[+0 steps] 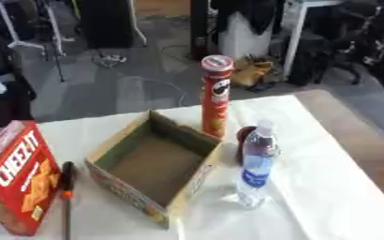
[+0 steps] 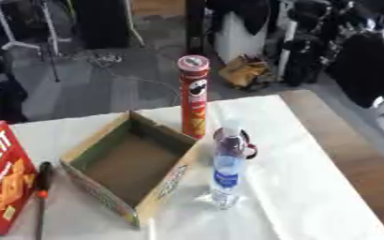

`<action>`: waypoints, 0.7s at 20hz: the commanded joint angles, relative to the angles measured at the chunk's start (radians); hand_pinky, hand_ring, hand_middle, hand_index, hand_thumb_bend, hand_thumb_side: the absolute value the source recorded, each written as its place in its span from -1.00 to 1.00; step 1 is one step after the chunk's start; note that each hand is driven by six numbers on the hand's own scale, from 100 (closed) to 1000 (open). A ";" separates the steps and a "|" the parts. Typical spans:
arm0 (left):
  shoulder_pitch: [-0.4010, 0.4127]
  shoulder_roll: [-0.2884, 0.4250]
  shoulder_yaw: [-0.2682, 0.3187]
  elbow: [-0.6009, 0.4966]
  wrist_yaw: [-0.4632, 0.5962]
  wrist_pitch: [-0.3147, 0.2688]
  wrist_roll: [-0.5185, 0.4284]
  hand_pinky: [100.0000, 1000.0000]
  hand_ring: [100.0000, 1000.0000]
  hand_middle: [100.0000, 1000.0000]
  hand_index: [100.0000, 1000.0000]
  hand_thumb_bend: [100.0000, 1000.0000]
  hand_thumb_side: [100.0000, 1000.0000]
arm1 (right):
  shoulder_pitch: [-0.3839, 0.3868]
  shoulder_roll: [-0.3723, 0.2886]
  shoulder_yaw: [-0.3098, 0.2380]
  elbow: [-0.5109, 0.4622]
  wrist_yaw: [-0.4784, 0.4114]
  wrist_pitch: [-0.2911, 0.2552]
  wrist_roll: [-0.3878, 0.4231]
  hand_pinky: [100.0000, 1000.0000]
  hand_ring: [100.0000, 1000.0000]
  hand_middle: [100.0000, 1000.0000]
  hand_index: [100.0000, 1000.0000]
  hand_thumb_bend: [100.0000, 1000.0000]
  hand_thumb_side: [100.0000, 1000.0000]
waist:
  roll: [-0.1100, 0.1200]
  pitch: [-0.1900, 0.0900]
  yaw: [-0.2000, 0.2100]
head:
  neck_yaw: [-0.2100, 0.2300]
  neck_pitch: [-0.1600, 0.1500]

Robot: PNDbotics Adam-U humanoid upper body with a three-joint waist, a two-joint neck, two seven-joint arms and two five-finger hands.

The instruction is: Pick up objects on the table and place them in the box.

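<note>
An open cardboard box (image 1: pixel 156 166) is sitting near the middle of the table (image 1: pixel 326 197), and nothing is showing inside it, so the task is looking barely begun. A tall red chip can (image 1: pixel 216 96) is standing upright just beyond the box's far corner, at about one o'clock from it. A clear water bottle (image 1: pixel 256 165) with a blue label is standing at three o'clock from the box, just beside its right wall, and a dark rounded thing (image 1: pixel 244 136) is peeking out behind the bottle. A red cracker box (image 1: pixel 17 176) is standing at nine o'clock, with a screwdriver (image 1: pixel 67 197) lying between it and the cardboard box. Neither robot hand is showing in either view, so I cannot tell whether they are released or clenched. The can and bottle are both looking tall and narrow, so a sideways nudge from an approaching robot hand is likely to be tipping one into the other.
</note>
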 commanded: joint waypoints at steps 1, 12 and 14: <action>-0.012 0.009 0.006 -0.015 0.005 0.000 0.000 1.00 0.94 0.76 0.78 -1.00 1.00 | -0.031 0.028 0.000 0.007 0.051 0.020 -0.007 0.57 1.00 0.70 0.94 -1.00 1.00 | -0.003 -0.019 0.000 | -0.008 -0.009; -0.010 0.008 0.004 -0.015 0.006 0.000 -0.001 1.00 0.94 0.76 0.78 -1.00 1.00 | -0.041 0.067 0.022 0.002 0.097 0.024 -0.006 0.55 0.99 0.68 0.93 -1.00 1.00 | -0.004 -0.022 0.001 | -0.019 -0.012; -0.010 0.008 0.004 -0.015 0.006 0.001 -0.002 1.00 0.94 0.76 0.78 -1.00 1.00 | -0.040 0.071 0.023 0.003 0.103 0.028 -0.003 0.53 0.97 0.67 0.92 -1.00 1.00 | -0.003 -0.022 0.001 | -0.020 -0.011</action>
